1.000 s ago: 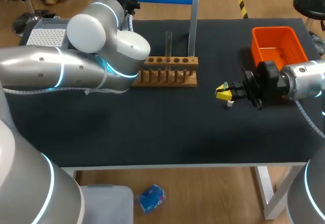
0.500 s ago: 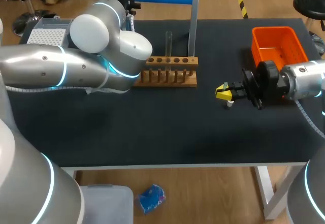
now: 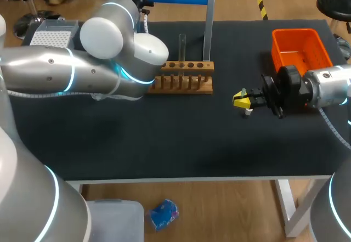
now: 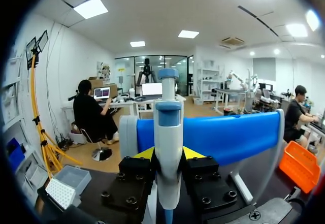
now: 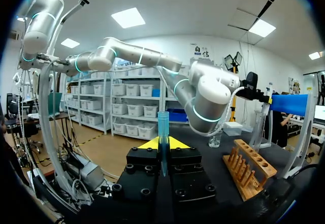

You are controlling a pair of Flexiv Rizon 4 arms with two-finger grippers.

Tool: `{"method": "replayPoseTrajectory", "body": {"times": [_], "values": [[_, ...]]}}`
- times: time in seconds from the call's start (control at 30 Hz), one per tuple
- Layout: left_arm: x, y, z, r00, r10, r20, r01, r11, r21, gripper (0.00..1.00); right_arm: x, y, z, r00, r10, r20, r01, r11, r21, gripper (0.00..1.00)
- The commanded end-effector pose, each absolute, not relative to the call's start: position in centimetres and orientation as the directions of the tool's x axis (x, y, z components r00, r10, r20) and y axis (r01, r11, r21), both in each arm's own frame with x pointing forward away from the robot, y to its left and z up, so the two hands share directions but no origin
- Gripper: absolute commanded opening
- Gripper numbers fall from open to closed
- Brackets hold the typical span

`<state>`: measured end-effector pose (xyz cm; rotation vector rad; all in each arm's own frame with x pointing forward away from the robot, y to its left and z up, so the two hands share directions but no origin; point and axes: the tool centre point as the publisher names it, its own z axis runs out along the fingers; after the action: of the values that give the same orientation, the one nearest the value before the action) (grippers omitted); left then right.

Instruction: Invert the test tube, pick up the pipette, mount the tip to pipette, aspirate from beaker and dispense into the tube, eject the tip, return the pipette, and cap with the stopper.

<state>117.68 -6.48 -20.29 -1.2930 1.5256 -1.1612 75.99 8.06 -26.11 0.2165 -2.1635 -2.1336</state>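
Observation:
A white and blue pipette (image 4: 168, 132) stands upright between the fingers of my left gripper (image 4: 168, 155), which is shut on its body in front of the blue stand bar (image 4: 228, 135). In the head view my left arm (image 3: 109, 61) hides that gripper at the back left. A clear test tube (image 3: 181, 47) stands upright in the wooden rack (image 3: 181, 77). Right of the rack, my right gripper (image 3: 240, 100) hovers well above the table. It is shut on a slim blue-tinted clear piece (image 5: 162, 127); I cannot tell what the piece is.
An orange bin (image 3: 299, 47) sits at the back right behind my right arm. A box of pipette tips (image 3: 52, 33) lies at the back left corner. A small clear vessel (image 5: 215, 140) stands near my left arm. Black tabletop (image 3: 175, 138) spreads in front.
My left arm has shifted a little to the right and toward the back of the table. The right arm and the test tube have stayed where they were.

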Motion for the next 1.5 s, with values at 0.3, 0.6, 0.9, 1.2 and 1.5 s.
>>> {"method": "replayPoseTrajectory", "body": {"times": [0.3, 0.6, 0.9, 1.2, 1.5], "values": [[116.6, -6.7, -16.1, -0.155, -0.987, -0.032, -0.225, 0.067, -0.972, 0.00, 76.0, 8.1, -26.1, -0.985, -0.168, -0.032, -0.034, 0.012, 0.999, 0.00], [113.5, -7.0, -13.5, -0.273, -0.960, -0.053, -0.168, 0.102, -0.980, 0.00, 76.0, 8.1, -26.1, -0.985, -0.168, -0.032, -0.034, 0.012, 0.999, 0.00], [107.8, -7.3, -10.6, -0.572, -0.815, -0.094, -0.084, 0.172, -0.981, 0.00, 76.0, 8.1, -26.1, -0.985, -0.168, -0.032, -0.034, 0.012, 0.999, 0.00], [102.8, -7.8, -8.5, -0.736, -0.675, -0.058, -0.069, 0.160, -0.985, 0.00, 76.0, 8.1, -26.1, -0.985, -0.168, -0.032, -0.034, 0.012, 0.999, 0.00], [97.6, -9.2, -8.1, -0.800, -0.592, -0.100, -0.016, 0.187, -0.982, 0.00, 76.0, 8.1, -26.1, -0.985, -0.168, -0.032, -0.034, 0.012, 0.999, 0.00]]}}
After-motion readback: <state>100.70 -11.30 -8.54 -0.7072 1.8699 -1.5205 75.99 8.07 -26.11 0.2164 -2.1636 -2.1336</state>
